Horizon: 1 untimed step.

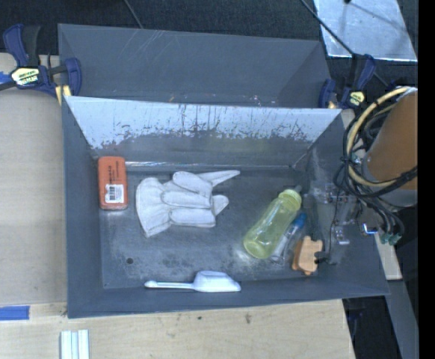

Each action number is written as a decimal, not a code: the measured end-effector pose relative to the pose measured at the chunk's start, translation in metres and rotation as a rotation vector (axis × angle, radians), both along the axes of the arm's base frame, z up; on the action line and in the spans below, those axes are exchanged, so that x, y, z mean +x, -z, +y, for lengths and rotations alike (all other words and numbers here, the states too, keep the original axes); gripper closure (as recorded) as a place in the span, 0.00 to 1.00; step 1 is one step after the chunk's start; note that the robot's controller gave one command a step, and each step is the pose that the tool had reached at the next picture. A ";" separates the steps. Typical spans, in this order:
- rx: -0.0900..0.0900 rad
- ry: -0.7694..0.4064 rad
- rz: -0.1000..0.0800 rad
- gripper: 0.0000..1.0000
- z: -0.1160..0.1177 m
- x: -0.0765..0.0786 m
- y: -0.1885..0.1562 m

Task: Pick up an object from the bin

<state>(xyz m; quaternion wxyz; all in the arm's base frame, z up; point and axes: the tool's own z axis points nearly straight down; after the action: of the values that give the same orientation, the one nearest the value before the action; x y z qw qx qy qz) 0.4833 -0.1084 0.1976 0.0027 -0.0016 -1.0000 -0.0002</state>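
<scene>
Frankly, you get a poor look at the gripper (334,234): it sits low against the bin's (202,122) wall at 3 o'clock, its grey metal blends with that wall, and a tangle of cables (356,163) crosses above it. You cannot tell whether the tool is wide or narrow, or whether it holds anything. The arm's orange cover (397,140) is cut off at the view's edge. Nearest the tool, at about 4 o'clock on the floor, lies a small tan block (304,257); whether it touches the tool's lower end or lies just beside it is unclear. Toward 10 o'clock from that, a yellow-green translucent bottle (270,226) lies on its side with a blue pen-like thing (297,224) partly hidden along it. A white glove (176,204) lies slightly toward 9 o'clock from centre, an orange block with a barcode label (112,183) lies at 9 o'clock by the wall, and a white plastic spoon (216,282) lies at 6 o'clock along the front edge. Bare floor lies between the glove and the spoon.
</scene>
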 end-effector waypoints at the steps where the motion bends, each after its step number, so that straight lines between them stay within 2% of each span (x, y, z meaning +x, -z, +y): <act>1: -0.002 -0.003 -0.009 0.00 0.000 0.002 -0.004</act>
<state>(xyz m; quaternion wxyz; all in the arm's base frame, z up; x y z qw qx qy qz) 0.4852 -0.1080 0.2018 -0.0016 -0.0002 -1.0000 0.0006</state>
